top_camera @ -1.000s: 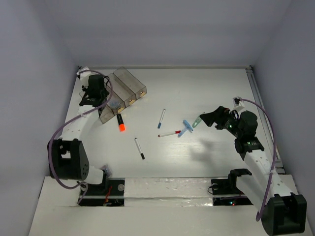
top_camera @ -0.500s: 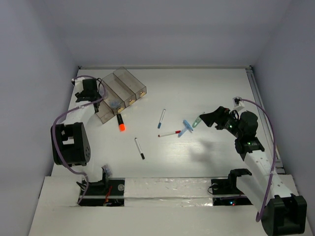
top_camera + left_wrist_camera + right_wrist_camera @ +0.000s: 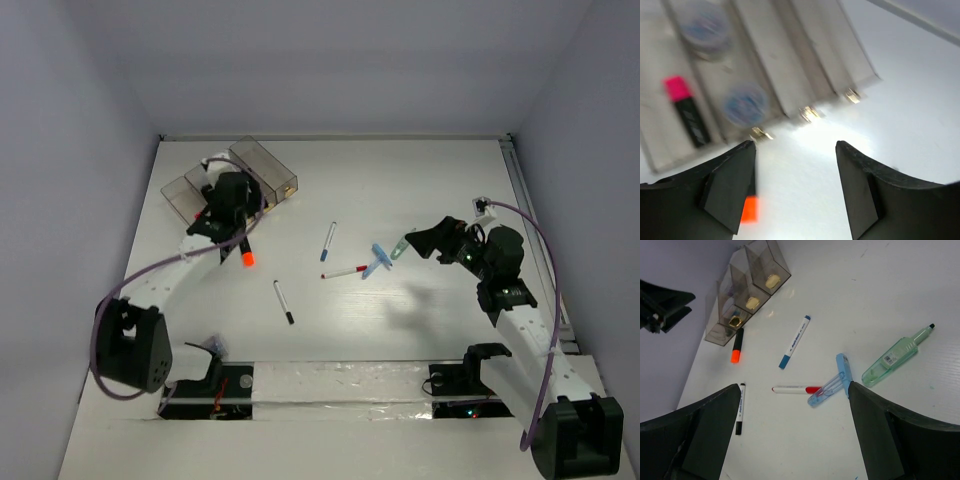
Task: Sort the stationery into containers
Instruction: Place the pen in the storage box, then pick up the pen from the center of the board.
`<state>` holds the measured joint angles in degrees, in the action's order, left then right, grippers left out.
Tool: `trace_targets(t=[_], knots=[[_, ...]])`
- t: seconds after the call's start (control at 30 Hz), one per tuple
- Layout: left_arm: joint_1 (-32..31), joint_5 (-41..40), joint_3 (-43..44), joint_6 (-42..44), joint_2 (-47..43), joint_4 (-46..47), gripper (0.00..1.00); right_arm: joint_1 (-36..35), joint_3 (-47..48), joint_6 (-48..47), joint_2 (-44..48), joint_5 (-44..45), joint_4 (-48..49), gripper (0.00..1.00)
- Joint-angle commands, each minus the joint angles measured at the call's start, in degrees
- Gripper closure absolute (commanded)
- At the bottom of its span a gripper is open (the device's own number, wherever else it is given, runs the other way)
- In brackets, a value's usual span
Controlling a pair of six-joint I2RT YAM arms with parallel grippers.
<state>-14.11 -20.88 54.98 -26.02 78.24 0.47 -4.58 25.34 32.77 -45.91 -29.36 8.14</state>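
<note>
The containers (image 3: 268, 166) are four joined smoky bins at the back left. In the left wrist view the containers (image 3: 805, 60) hold a pink-ended highlighter (image 3: 687, 110) in the end bin and two round rolls (image 3: 745, 105) in the one beside it. My left gripper (image 3: 795, 145) hangs open and empty just off their near end. An orange-ended highlighter (image 3: 749, 207) lies on the table, half hidden behind its left finger. My right gripper (image 3: 794, 386) is open high above a red-tipped pen (image 3: 797, 389), a blue clip (image 3: 832, 386) and a pale-green bottle (image 3: 895, 356).
A blue-tipped pen (image 3: 328, 241) and a black-tipped pen (image 3: 284, 301) lie loose mid-table, between the two arms. The orange-ended highlighter (image 3: 245, 250) lies just below the left gripper (image 3: 237, 222). Grey walls close in the table at left, back and right.
My left gripper swung from the left side of the bins to the middle of their near side, and its jaws opened wider. The right arm stayed still.
</note>
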Motion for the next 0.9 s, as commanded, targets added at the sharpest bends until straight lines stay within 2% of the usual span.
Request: trace_targets(t=[0.0, 0.1, 0.2, 0.3, 0.6, 0.8, 0.87], knots=[[-6.36, -2.58, -7.41, -2.62, -7.2, 2.16, 0.37, -0.52, 0.67, -0.96, -0.41, -0.08, 2.4, 0.06], [-9.26, -0.83, -15.41, -4.56, -9.07, 2.96, 0.39, -1.04, 0.76, -0.87, -0.58, -0.08, 2.58, 0.05], [-9.8, 0.23, -18.76, -6.93, -9.24, 3.39, 0.39, -1.05, 0.85, -0.96, -0.58, -0.08, 2.49, 0.06], [-9.8, -2.05, -22.37, -7.91, -8.63, 5.24, 0.32, -1.05, 1.11, -1.31, -0.15, 0.45, 1.88, 0.06], [-8.57, -3.46, -19.21, -6.15, 3.23, 8.32, 0.33, -1.05, 1.02, -0.96, -0.41, -0.08, 2.32, 0.05], [-5.15, -3.29, -18.24, -4.48, 5.69, 9.02, 0.4, -1.05, 1.02, -0.96, -0.58, -0.08, 2.49, 0.06], [-4.62, -2.85, -17.89, -4.21, 7.36, 9.72, 0.46, -1.05, 1.11, -0.87, -0.85, -0.17, 2.67, 0.06]])
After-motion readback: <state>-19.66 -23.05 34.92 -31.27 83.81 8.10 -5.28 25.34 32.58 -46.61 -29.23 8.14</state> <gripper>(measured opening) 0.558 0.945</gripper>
